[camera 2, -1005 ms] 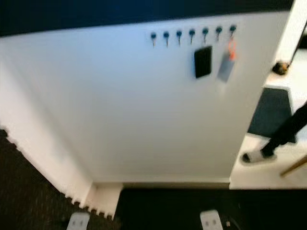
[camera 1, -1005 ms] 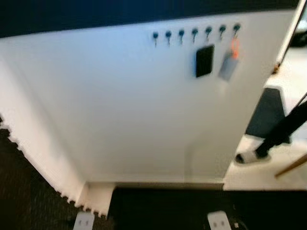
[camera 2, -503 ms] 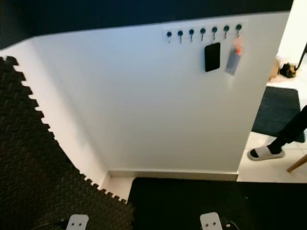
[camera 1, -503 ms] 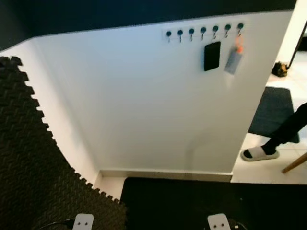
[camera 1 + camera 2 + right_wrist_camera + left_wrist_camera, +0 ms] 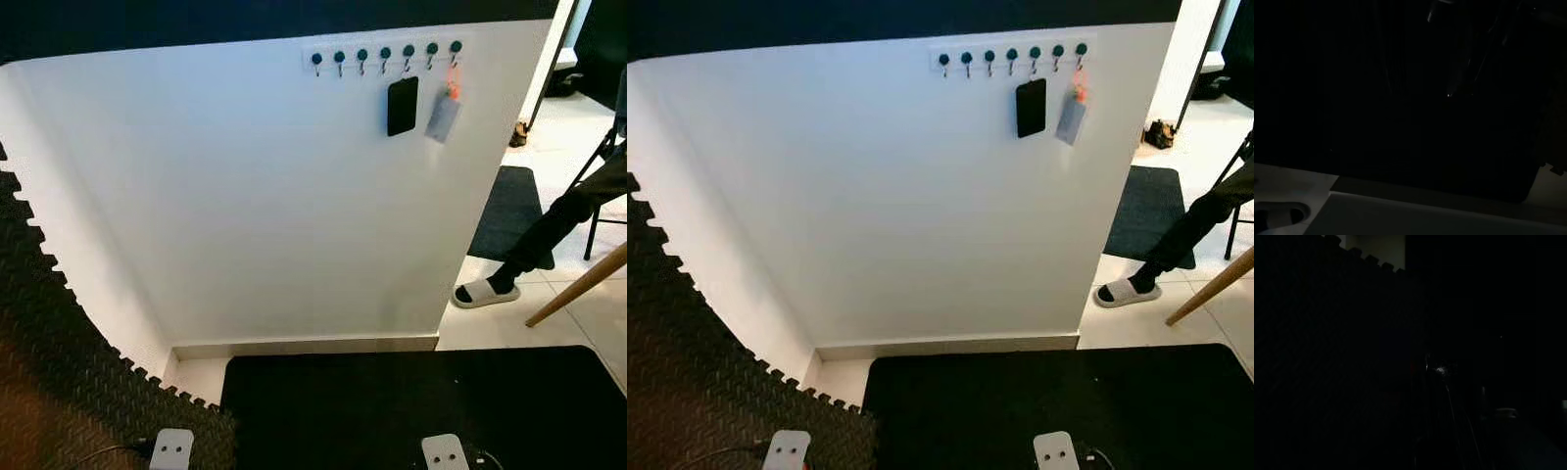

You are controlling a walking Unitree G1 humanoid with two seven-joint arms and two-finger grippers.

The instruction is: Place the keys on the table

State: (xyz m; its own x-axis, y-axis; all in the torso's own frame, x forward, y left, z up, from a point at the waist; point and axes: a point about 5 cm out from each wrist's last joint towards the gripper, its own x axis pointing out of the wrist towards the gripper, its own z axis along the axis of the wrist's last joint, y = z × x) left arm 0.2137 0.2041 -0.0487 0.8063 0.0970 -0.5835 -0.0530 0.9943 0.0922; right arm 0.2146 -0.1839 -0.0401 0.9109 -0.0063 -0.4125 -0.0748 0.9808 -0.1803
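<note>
A row of several dark hooks (image 5: 384, 54) runs along the top of a white wall (image 5: 255, 196). A flat black fob (image 5: 402, 106) hangs from one hook. Beside it, on the second hook to its right, hangs a grey key tag on an orange strap (image 5: 442, 116). Both arms hang idle low down; the two wrist views are nearly black and let me make out just a jagged foam edge (image 5: 1366, 257) and a pale floor strip (image 5: 1400, 215).
A black mat (image 5: 411, 401) lies at the wall's foot, with dark interlocking foam tiles (image 5: 59, 372) to the left. At the right, on pale tiles, stand a person's dark-trousered leg (image 5: 549, 230) in a white sandal (image 5: 480, 292), a slanting wooden pole (image 5: 578, 286) and a dark doormat (image 5: 511, 211).
The whole picture has shifted and sharpened, so my head camera has moved. The fob and the key tag still hang on their hooks.
</note>
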